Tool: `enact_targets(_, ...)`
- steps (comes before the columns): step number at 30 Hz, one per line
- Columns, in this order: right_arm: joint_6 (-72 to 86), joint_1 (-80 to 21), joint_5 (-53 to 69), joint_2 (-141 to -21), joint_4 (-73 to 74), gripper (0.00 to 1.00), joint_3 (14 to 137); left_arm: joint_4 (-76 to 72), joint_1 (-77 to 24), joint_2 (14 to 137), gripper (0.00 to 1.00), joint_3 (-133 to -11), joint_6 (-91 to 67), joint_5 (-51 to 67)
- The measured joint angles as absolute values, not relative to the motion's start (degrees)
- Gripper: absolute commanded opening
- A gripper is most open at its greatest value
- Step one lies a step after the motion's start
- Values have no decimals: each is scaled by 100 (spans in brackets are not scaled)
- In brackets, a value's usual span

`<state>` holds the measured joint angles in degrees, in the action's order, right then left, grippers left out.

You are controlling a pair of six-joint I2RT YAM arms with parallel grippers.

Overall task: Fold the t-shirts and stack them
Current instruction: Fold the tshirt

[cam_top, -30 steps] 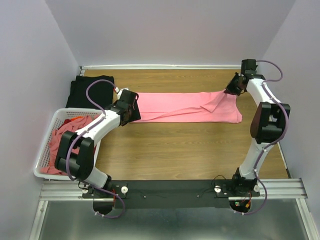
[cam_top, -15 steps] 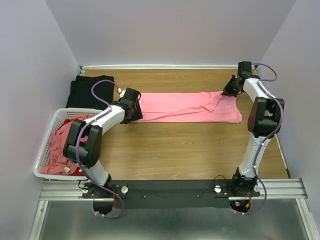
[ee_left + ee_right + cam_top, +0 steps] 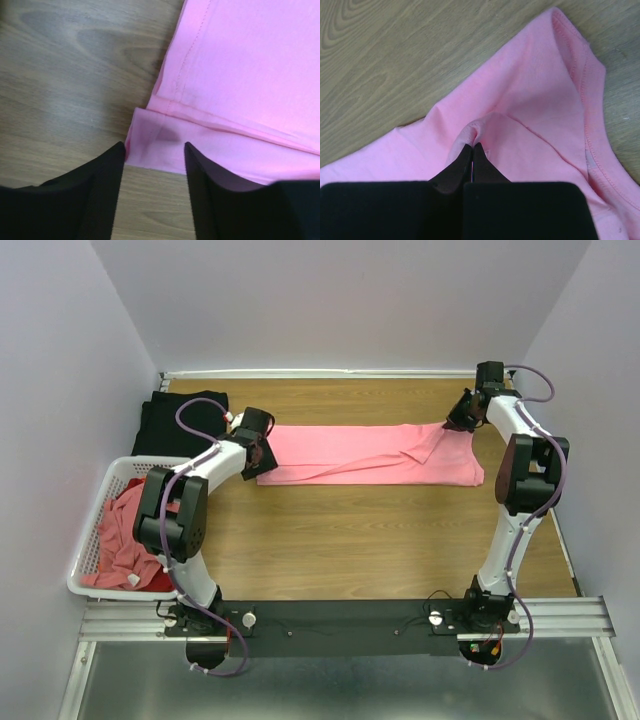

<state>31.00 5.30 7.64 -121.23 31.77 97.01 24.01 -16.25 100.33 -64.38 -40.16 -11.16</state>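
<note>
Pink shirt point(image 3: 370, 454): lies flat on the table, upper middle of the top view, stretched as a long band from left to right
Its look: salmon-pink, folded lengthwise, smooth along most of its length; near the right end a flap is turned over in a slanting crease; stitched hems show in both wrist views
Left gripper point(image 3: 152, 150): at the band's left end, fingers spread apart, the corner of the hem lying between them, nothing pinched
Right gripper point(image 3: 472, 145): at the band's upper right corner, fingers pressed together on a small raised ridge of pink cloth beside a ribbed edge
Black shirt point(image 3: 178, 422): folded, upper left of the top view, just beyond the basket
Basket point(image 3: 130, 464): white, slatted, lower left
In it: pile point(image 3: 115, 540) of crumpled salmon-pink cloth, with some red at the upper end
Table point(image 3: 380, 540): wood-grain
</note>
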Motion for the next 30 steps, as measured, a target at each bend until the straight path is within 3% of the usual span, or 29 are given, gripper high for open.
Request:
enact_targets(2,3100,530,766,-12123,3177,1,9701,2408,-1625,10057,44,-6493,-4038,-1116)
enact_targets(6,3100,530,770,-12123,3177,1,9701,2427,-1625,10066,36,-6517,-4060,-1116)
enact_targets(14,3100,530,812,-12123,3177,1,9703,2571,-1625,10200,0,-6698,-4034,-1118)
enact_targets(30,3107,537,803,-12374,3159,1,9852,2615,-1175,10763,0,-7474,-3940,-976)
